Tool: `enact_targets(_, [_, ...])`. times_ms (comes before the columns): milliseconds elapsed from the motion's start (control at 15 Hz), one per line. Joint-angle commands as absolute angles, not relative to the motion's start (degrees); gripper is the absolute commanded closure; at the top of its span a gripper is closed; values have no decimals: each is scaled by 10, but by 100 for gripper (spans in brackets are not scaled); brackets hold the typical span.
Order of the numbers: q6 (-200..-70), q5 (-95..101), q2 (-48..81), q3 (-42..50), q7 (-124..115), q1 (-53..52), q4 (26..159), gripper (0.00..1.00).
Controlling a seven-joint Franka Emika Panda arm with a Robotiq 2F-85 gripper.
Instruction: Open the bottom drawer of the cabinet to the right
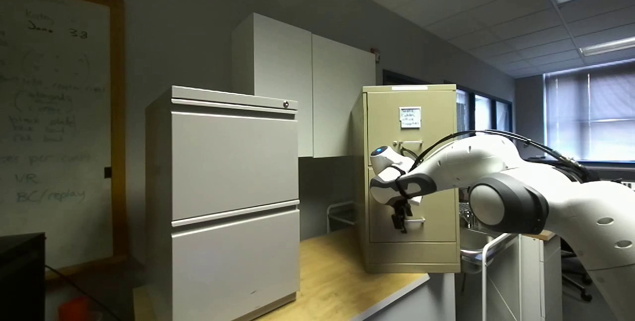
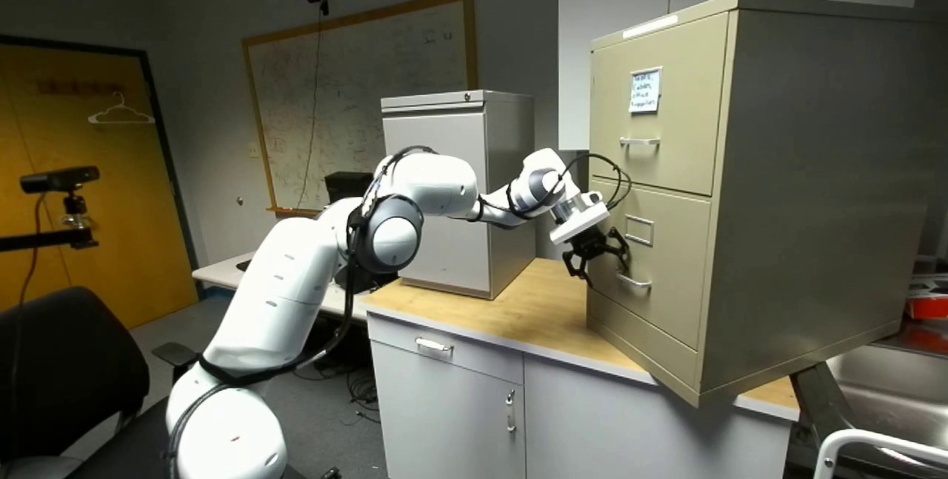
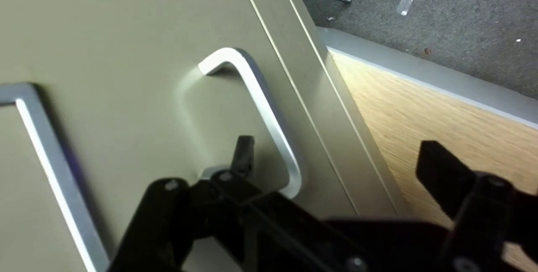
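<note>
Two fingers spread near the handle of the bottom drawer

I had the fingers set wide apart. In the wrist view one of them sat by an end of the handle and partly hid it; the other showed against the wooden tabletop. The handle's bar ran between the two, and I could not tell whether the nearer finger touched the metal.

The bottom drawer was closed, its front flush in the lower half of the tan cabinet, below the upper drawer with its handwritten white paper. Above the handle I made out a silver label holder.

The tan cabinet stood on the tabletop, right of a grey cabinet in both exterior views, a bottom corner jutting past the tabletop's edge. In an exterior view my white arm reached across in front of the grey cabinet, the fingers angled downward before the bottom drawer.
</note>
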State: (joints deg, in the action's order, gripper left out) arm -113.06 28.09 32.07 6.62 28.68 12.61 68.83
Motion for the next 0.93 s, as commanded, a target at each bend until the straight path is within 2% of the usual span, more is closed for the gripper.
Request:
enact_targets(0, [-1133, 255, 337, 69, 310, 133, 662, 0])
enact_targets(667, [-1141, 220, 354, 64, 319, 139, 659, 0])
enact_targets(733, [-1142, 219, 353, 64, 320, 140, 659, 25])
enact_targets(800, [-1143, 218, 352, 64, 320, 140, 660, 26])
enact_targets(867, [-1143, 219, 350, 64, 321, 140, 658, 32])
